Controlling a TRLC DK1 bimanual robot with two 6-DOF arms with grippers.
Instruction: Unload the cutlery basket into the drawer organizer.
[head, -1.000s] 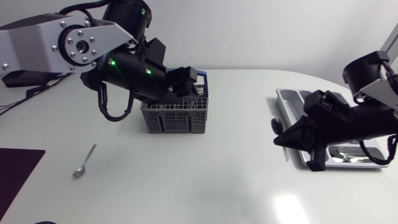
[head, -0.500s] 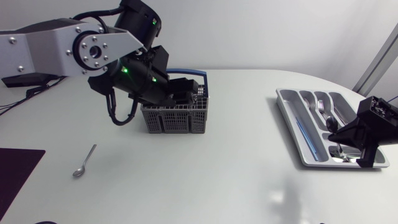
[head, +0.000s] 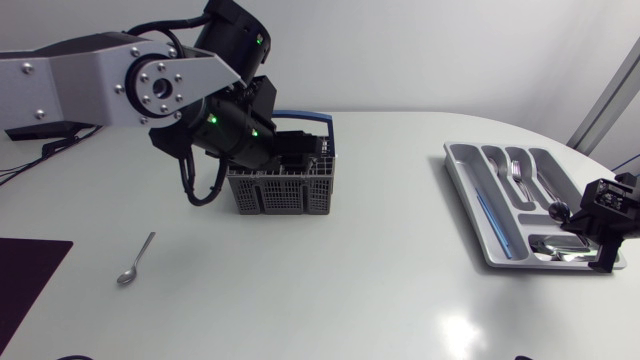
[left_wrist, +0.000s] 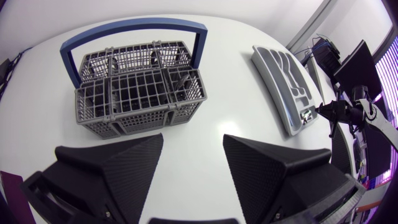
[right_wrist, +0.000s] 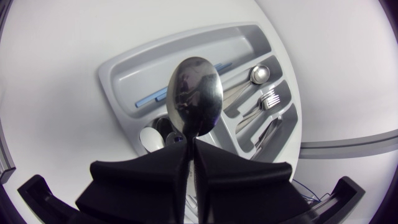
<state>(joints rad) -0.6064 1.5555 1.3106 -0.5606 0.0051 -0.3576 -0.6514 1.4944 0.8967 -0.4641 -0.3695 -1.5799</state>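
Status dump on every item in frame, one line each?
cutlery basket: upright, handle raised, contents hard to make out.
drawer organizer: flat on the table, partly filled.
held spoon: clamped by its handle, bowl sticking out, above the drawer organizer.
loose spoon: lying flat on the table, untouched.
left gripper: open, empty, by the cutlery basket.
right gripper: shut on the held spoon.

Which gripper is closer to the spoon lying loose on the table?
Left. The left gripper hangs by the cutlery basket, near the loose spoon; the right gripper is at the drawer organizer, across the table.
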